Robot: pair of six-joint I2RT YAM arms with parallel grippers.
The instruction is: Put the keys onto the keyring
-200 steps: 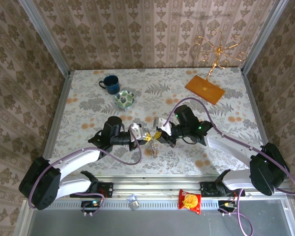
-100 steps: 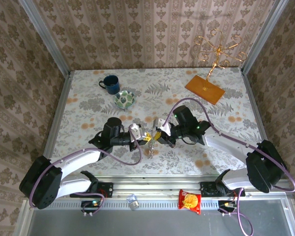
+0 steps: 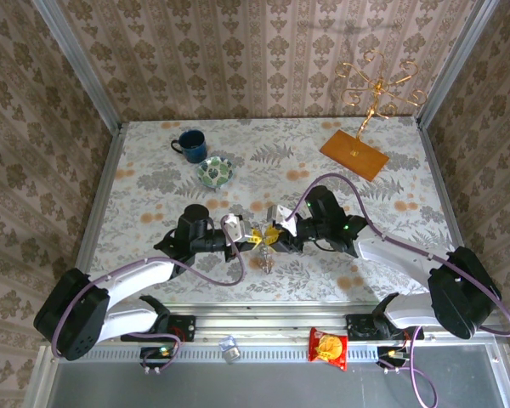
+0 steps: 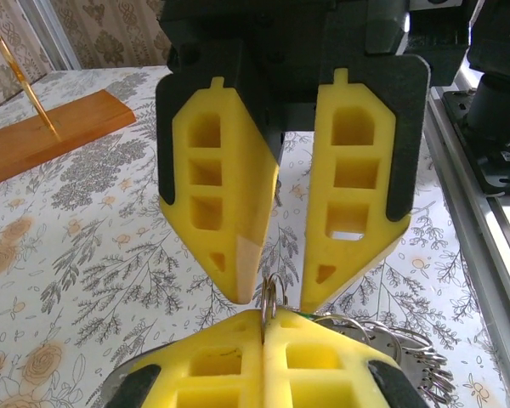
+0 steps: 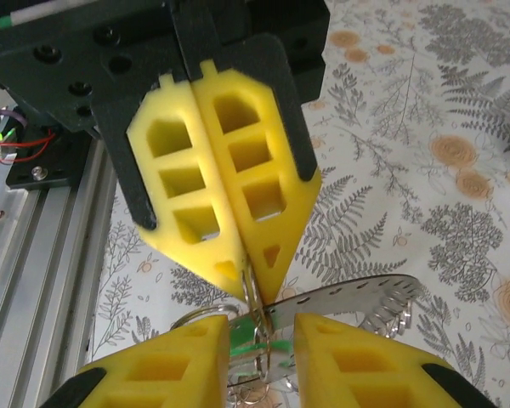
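My left fingers (image 4: 246, 336) are clenched tip to tip on a thin wire loop, the keyring (image 4: 269, 297), which stands upright out of the pinch. My right fingers (image 5: 195, 348) are released with a clear gap between them. They face the left ones tip to tip, just beside the loop, gripping nothing. The keys (image 3: 266, 260) hang in a silvery bunch under that meeting point, over the worktop (image 3: 425, 204), on the arm-base side of the green-patterned bowl (image 3: 214, 172) and slightly to its right. A bit of green tag (image 5: 248, 338) shows in the right fingers' gap.
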